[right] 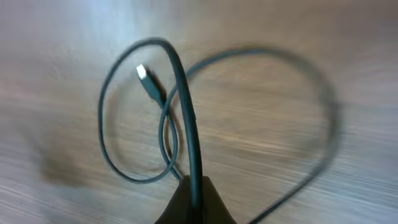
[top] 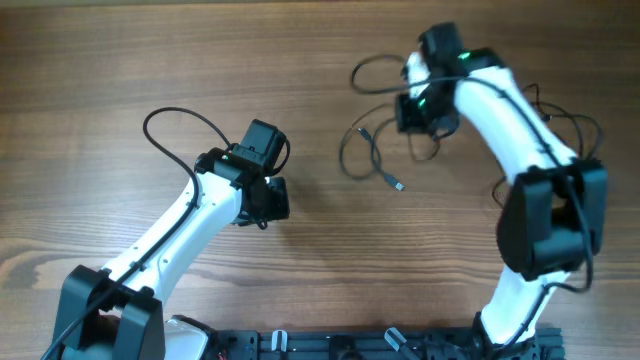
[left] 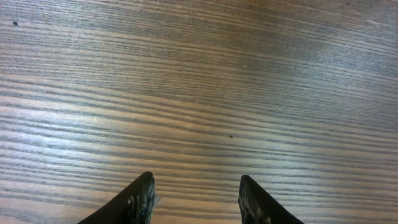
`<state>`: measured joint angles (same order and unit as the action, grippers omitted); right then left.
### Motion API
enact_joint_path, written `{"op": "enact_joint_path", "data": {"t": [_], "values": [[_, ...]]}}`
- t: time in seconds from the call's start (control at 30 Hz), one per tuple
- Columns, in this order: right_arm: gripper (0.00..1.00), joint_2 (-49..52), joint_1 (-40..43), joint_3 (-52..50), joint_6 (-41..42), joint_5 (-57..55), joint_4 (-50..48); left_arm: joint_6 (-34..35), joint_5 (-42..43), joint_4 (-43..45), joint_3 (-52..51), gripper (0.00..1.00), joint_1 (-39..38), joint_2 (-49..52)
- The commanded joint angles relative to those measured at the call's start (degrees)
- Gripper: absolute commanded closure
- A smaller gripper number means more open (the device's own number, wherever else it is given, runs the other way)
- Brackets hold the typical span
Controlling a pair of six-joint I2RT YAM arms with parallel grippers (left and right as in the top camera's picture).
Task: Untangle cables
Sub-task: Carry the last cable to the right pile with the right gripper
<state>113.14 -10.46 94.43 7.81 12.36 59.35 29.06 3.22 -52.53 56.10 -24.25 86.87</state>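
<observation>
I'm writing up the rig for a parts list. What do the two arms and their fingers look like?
Left arm and right arm: white tubular links, bulky black joint housings. A thick black cable loops off the left; green lights glow at the right wrist. The fingers are black and taper to points, the left ones scuffed.
</observation>
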Motion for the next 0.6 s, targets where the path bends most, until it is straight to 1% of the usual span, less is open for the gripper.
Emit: {"op": "enact_joint_path", "data": {"t": [0.0,0.03,0.07,0.1,0.2,0.23,0.3,0.37,0.43,0.57], "values": [[0.96,-11.6,7.3,10.4,0.8,-3.8,1.1,0.6,-0.7,-0.1,0.0,0.54,0.3,-0.8],[0.96,-14.9,10.3,12.1,2.1,-4.5,0.3,0.6,-0.7,-0.1,0.0,0.54,0.3,-0.8],[0.96,-20.7,15.5,12.8,5.5,-5.6,-2.2,0.6,-0.7,-0.1,0.0,0.54,0.3,-0.8],[0.96,-24.1,18.8,12.8,7.6,-5.6,-3.6,0.6,-0.7,-0.1,0.0,0.54,0.3,-0.8],[0.96,-30.8,27.3,12.8,12.1,-5.6,-5.3,0.6,-0.7,0.2,0.0,0.54,0.3,-0.8],[0.96,-32.0,29.3,12.8,12.1,-5.6,-5.4,0.6,-0.7,0.4,0.0,0.54,0.3,-0.8],[0.96,-32.1,31.1,12.6,11.8,-6.1,-4.6,0.6,-0.2,0.6,0.0,0.54,0.3,-0.8],[0.96,-31.0,31.1,11.1,11.8,-8.1,-4.4,0.6,0.1,0.6,0.0,0.54,0.3,-0.8],[0.96,-28.1,31.1,9.8,11.8,-10.3,-2.1,0.6,0.4,0.6,0.0,0.54,0.3,-0.8],[0.96,-22.4,31.1,7.8,11.7,-10.5,1.2,0.6,0.3,0.5,0.0,0.54,0.3,-0.8]]}}
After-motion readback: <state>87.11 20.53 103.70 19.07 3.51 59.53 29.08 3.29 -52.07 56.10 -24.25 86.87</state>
